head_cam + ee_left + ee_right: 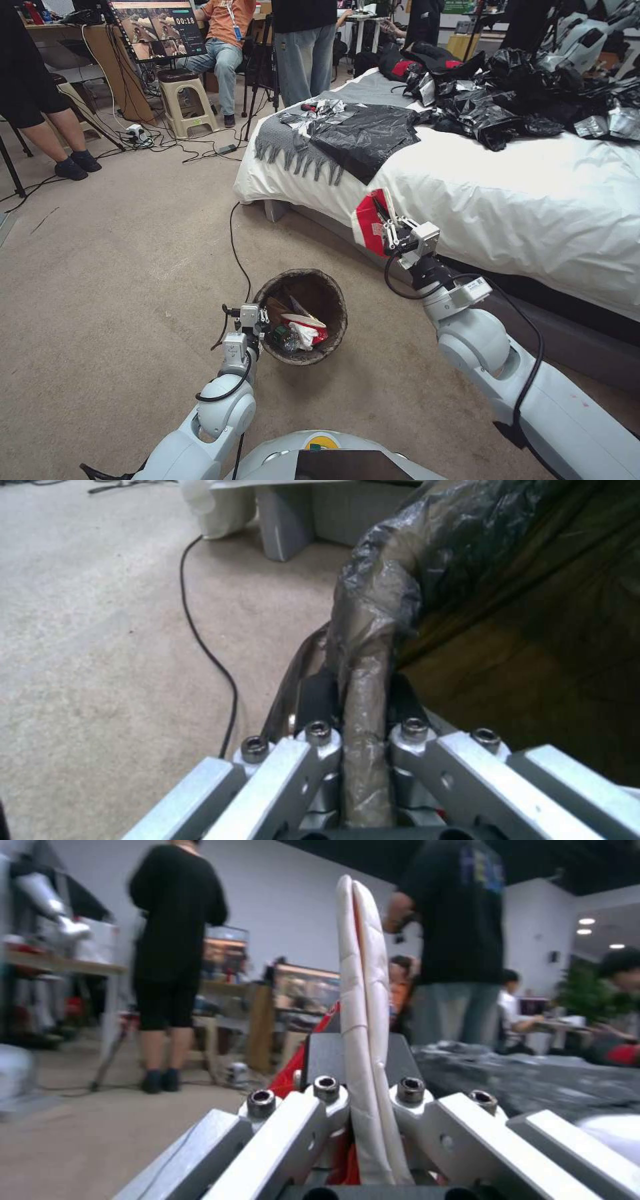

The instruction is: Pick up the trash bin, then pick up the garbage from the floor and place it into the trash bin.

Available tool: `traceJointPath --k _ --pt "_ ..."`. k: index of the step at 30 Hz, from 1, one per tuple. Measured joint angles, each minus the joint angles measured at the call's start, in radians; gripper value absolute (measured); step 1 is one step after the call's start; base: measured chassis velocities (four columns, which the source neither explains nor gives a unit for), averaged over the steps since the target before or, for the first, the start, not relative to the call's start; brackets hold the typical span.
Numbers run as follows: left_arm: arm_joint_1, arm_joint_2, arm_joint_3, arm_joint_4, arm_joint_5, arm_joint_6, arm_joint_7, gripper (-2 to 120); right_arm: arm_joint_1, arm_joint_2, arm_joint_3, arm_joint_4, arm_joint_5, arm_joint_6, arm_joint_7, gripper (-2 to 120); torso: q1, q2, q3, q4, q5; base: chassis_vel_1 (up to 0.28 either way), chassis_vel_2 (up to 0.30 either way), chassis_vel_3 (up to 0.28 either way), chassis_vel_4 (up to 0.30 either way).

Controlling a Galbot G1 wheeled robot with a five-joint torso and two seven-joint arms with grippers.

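My left gripper (257, 325) is shut tight on the rim of the trash bin (333, 293), pinching the dark bag that folds over the edge. In my left wrist view the fingers (313, 700) squeeze that bag-covered rim (365, 680) from both sides. The trash bin sits low over the floor (120, 280), near the side of the bed (520, 193). Inside the bin I can see some garbage (303, 330): a red and white scrap, a crumpled white bit, and something green and clear that I cannot make out. My right gripper (388, 230) is up higher than the bin, just beside the edge of the bed, and it is closed on a flat red-and-white carton (368, 223). In my right wrist view the carton (363, 990) stands up straight between my fingers (320, 1060), thin and pale along its edge, with red showing down low. A black cable (235, 247) runs across the floor from the corner of the bed to the bin. On top of the bed lie a gray fringed blanket (280, 143) and black bags (513, 93), well apart from the bin.
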Motion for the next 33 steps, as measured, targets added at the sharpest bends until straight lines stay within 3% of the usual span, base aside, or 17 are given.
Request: traceJointPath --k 4,9,13,15,20,33 --pt "-0.010 0.000 0.022 0.009 0.005 0.003 -0.001 0 -0.005 -0.003 -0.066 0.060 0.002 -0.005 -0.063 0 0.000 0.000 0.000 0.0003 0.0003 0.000 0.000 0.000 0.000" --pt "-0.014 -0.002 0.028 0.009 0.008 0.005 -0.001 0 -0.021 -0.019 -0.140 0.062 -0.021 -0.004 -0.110 0 0.000 0.000 0.000 0.0000 0.0003 0.000 0.000 0.000 0.000" --pt "-0.015 -0.001 0.027 0.009 0.009 0.005 -0.001 0 -0.013 -0.030 -0.255 0.029 -0.059 0.002 -0.127 0 0.000 0.000 0.000 0.0002 0.0004 0.000 0.000 0.000 0.000" --pt "-0.015 -0.003 0.024 0.009 0.010 0.005 -0.001 0 0.012 -0.028 -0.342 -0.011 -0.091 0.010 -0.130 0 0.000 0.000 0.000 0.0004 0.0003 0.000 0.000 0.000 0.000" --pt "-0.015 -0.011 0.022 0.005 0.010 0.005 -0.001 0 0.033 -0.010 -0.429 -0.079 -0.134 0.020 -0.132 0 0.000 0.000 0.000 0.0002 0.0003 0.000 0.000 0.000 0.000" --pt "-0.012 -0.016 0.019 -0.009 0.010 0.004 -0.002 0 0.106 0.053 -0.549 -0.290 -0.198 0.050 -0.131 0 0.000 0.000 0.000 0.0002 0.0003 0.000 0.000 0.000 0.000"
